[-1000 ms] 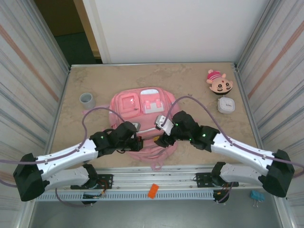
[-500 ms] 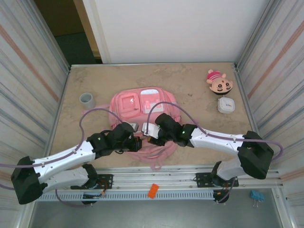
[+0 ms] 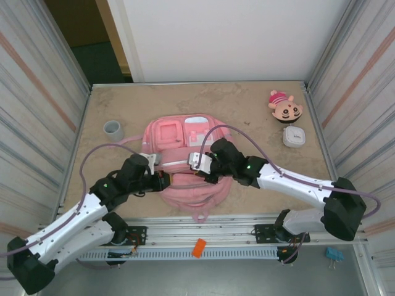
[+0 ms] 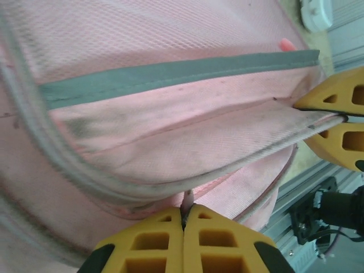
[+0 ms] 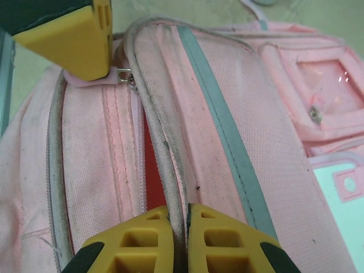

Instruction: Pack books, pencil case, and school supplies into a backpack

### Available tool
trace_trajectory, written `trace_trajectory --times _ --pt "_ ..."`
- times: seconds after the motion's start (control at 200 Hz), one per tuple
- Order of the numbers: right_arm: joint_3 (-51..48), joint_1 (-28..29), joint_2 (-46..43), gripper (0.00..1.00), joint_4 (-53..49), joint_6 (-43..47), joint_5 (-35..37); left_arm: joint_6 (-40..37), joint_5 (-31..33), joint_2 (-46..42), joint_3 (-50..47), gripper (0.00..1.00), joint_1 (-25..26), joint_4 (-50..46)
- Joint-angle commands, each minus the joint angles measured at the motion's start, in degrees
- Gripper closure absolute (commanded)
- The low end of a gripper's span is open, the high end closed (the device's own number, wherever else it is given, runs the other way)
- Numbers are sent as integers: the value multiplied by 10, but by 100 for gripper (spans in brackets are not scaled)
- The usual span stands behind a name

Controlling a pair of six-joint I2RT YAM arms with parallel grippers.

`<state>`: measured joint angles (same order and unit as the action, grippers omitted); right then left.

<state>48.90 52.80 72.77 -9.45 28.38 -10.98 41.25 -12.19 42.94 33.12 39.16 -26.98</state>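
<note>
left fingers (image 4: 219,239) clenched on the backpack (image 3: 197,188) zip tab (image 5: 85,78) (pink); right fingers (image 5: 213,239) pinching its zip strip (image 5: 165,153).

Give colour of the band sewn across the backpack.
The band is dull grey-green on the pink backpack; left wrist view shows it best.

The pink backpack (image 4: 170,34) took almost the whole view, with a grey band (image 4: 170,71) running across its fabric and a pale zip strip (image 4: 114,182) curving below it. At the bottom edge, the yellow fingers of the left pincer (image 4: 185,219) were pressed together on a small pink tab (image 4: 186,199) of the backpack. At the right, the right pincer (image 4: 311,118) pinched the pale edge. A white rounded thing (image 4: 315,11) lay on the counter (image 4: 327,45) in the top corner.
</note>
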Motion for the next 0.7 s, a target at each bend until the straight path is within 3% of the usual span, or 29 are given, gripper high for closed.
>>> trace_trajectory --times 0.0,0.2,0.276,0.341,0.406,0.461,0.501,0.591,0.692 --pt "-9 -22 -64 100 -56 26 -58 -34 85 -7 -17 100 -61 -63" --pt "-3 -42 -71 100 -75 31 -43 -60 66 -8 -8 100 -93 -54" --pt "3 -33 -61 86 -74 21 -27 -64 37 -4 -9 100 -94 -34" --pt "6 -22 -46 81 -68 15 -8 -62 21 -1 -13 100 -93 -20" --pt "9 -8 -28 81 -60 15 15 -63 19 4 -14 100 -93 -18" --pt "16 -1 -13 88 -58 15 18 -69 19 6 -14 100 -93 -19" --pt "22 1 -5 93 -58 14 15 -75 18 6 -17 91 -93 -18" --pt "32 3 6 99 -56 15 5 -85 8 1 -26 58 -93 -10" --pt "36 2 4 100 -53 21 0 -102 1 -14 -45 48 -93 5"
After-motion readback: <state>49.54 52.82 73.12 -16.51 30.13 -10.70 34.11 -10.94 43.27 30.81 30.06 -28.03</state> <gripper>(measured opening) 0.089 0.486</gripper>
